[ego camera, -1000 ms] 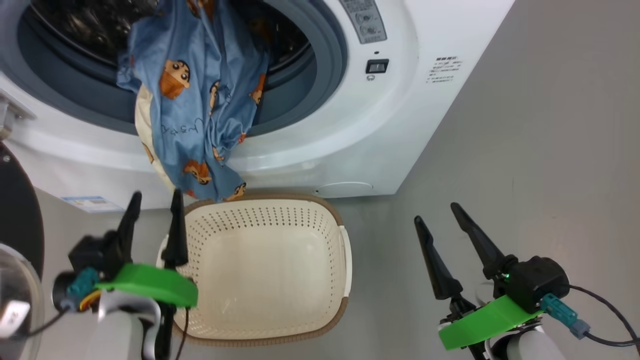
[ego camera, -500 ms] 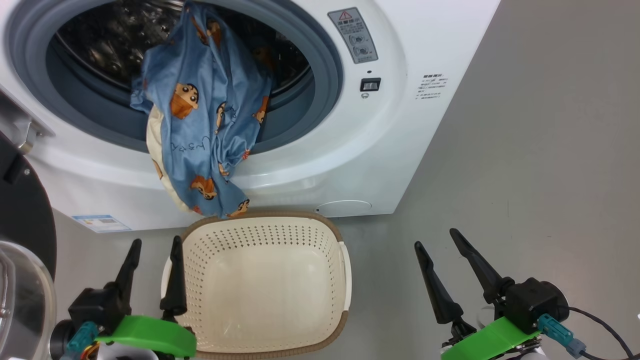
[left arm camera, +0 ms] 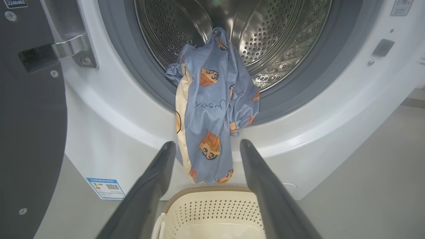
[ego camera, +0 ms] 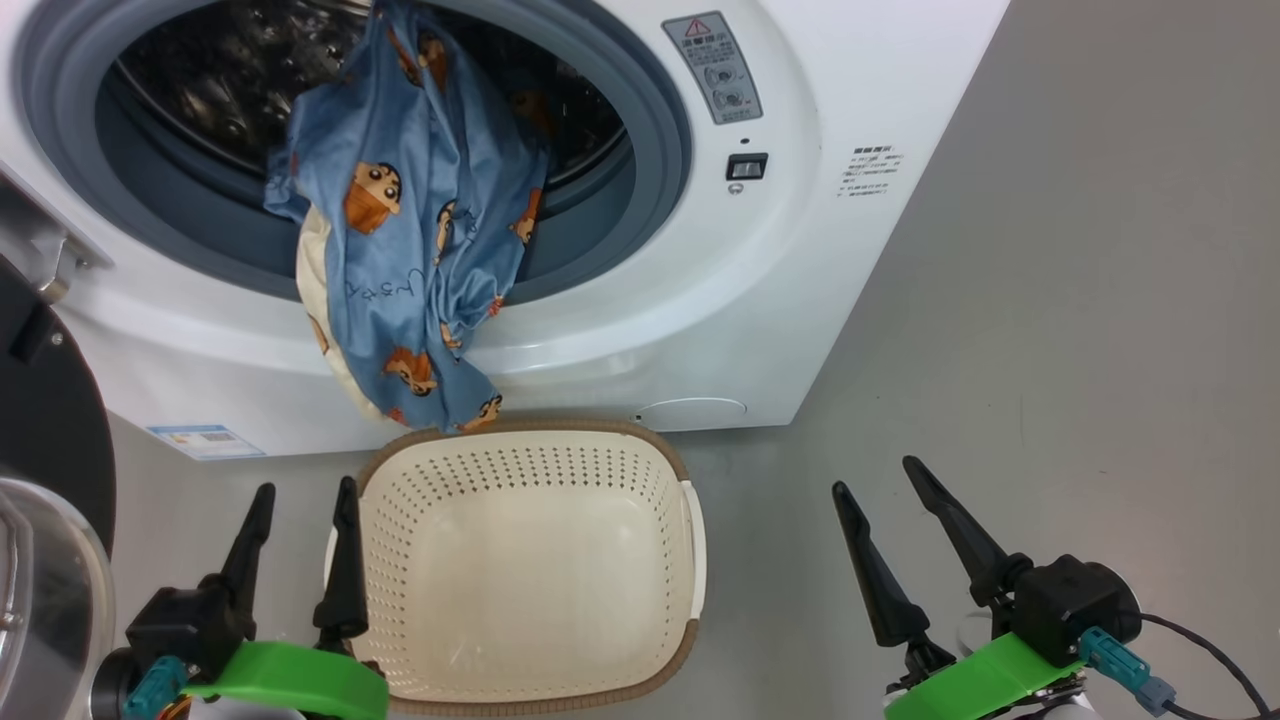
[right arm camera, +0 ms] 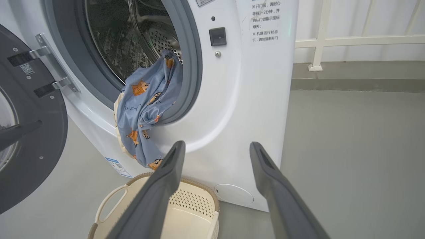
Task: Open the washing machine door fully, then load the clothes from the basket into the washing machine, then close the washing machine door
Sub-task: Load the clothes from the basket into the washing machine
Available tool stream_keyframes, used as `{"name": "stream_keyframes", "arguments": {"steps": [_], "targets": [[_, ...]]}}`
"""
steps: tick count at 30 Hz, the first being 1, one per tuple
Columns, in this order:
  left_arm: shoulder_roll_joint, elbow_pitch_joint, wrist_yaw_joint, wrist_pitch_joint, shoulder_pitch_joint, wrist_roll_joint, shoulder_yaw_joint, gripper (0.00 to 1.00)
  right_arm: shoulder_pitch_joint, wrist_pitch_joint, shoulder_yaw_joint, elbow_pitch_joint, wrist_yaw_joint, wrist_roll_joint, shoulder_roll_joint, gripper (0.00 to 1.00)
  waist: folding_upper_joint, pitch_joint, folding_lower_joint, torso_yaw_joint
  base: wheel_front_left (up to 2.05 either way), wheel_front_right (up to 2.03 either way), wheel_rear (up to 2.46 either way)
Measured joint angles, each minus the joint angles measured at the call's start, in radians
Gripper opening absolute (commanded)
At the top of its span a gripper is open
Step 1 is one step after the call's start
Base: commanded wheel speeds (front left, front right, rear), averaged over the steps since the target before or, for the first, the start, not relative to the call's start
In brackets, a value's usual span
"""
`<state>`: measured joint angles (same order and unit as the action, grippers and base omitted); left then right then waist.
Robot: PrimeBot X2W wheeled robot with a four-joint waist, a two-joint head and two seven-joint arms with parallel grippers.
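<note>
Door first, at your far left: the washing machine door (ego camera: 45, 420) stands swung wide open, its black rim and glass bowl at the edge of the head view and its metal hinge (left arm camera: 66, 48) bright in the left wrist view. Just beside it, low on the washer's front corner, sits the blue label (ego camera: 205, 440).

Your left gripper (ego camera: 306, 485) hovers above the floor at the basket's left side, jaws spread wide and holding nothing. The basket (ego camera: 520, 428) stands on the floor with its far rim close against the foot of the washing machine (ego camera: 780, 280).

Above it, the clothes (ego camera: 420, 230) lie half in and half out. Their upper part rests inside the steel drum (left arm camera: 272, 36), and the rest drapes over the grey gasket (ego camera: 650, 150) and down the white front. The lowest tip hangs right at the basket's far rim; you cannot tell whether it touches.

Further right, your right gripper (ego camera: 873, 474) hangs over bare floor, well apart from the basket, jaws likewise spread and holding nothing.

The floor (ego camera: 1100, 400) is smooth, matt grey and runs on past the washer's right side. In the right wrist view it ends at a low grey kerb (right arm camera: 358, 74) with a white railing (right arm camera: 358, 40) standing on it.
</note>
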<state>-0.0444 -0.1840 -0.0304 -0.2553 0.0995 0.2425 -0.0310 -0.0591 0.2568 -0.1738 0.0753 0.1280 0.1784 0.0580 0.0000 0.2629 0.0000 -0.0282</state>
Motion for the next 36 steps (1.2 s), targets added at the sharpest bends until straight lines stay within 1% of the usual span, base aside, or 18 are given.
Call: {"name": "stream_keyframes", "arguments": {"steps": [11,15,18,23,29,36], "targets": [[-0.004,0.002,0.000,0.000,-0.001,0.000,0.014,1.00,0.001,0.000,0.020,-0.003,0.000,0.000,-0.001,1.00,0.0000,0.014,0.0000,-0.019,0.00,0.00,0.00],[-0.007,-0.032,-0.001,0.000,0.006,0.005,0.014,1.00,0.001,0.000,0.021,-0.012,0.000,0.000,-0.002,1.00,0.0000,0.028,0.0000,-0.027,0.00,0.00,0.00],[-0.012,-0.095,-0.021,0.002,0.051,0.018,0.010,1.00,0.001,0.000,0.022,-0.016,0.000,0.000,-0.002,1.00,0.0000,0.046,0.0000,-0.032,0.00,0.00,0.00],[-0.020,-0.230,-0.044,0.001,0.211,0.027,0.003,1.00,0.000,0.000,0.003,-0.017,0.000,0.001,-0.003,1.00,0.0000,0.078,0.0000,-0.047,0.00,0.00,0.00],[-0.035,-0.390,-0.054,0.000,0.360,0.027,0.005,1.00,-0.002,0.000,-0.016,-0.019,0.000,0.009,-0.006,1.00,0.0000,0.111,0.0000,-0.085,0.00,0.00,0.00],[-0.063,-0.488,-0.063,0.000,0.457,-0.003,0.024,1.00,-0.003,0.000,-0.027,-0.029,0.000,0.009,-0.006,1.00,0.0000,0.148,0.0000,-0.139,0.00,0.00,0.00]]}}
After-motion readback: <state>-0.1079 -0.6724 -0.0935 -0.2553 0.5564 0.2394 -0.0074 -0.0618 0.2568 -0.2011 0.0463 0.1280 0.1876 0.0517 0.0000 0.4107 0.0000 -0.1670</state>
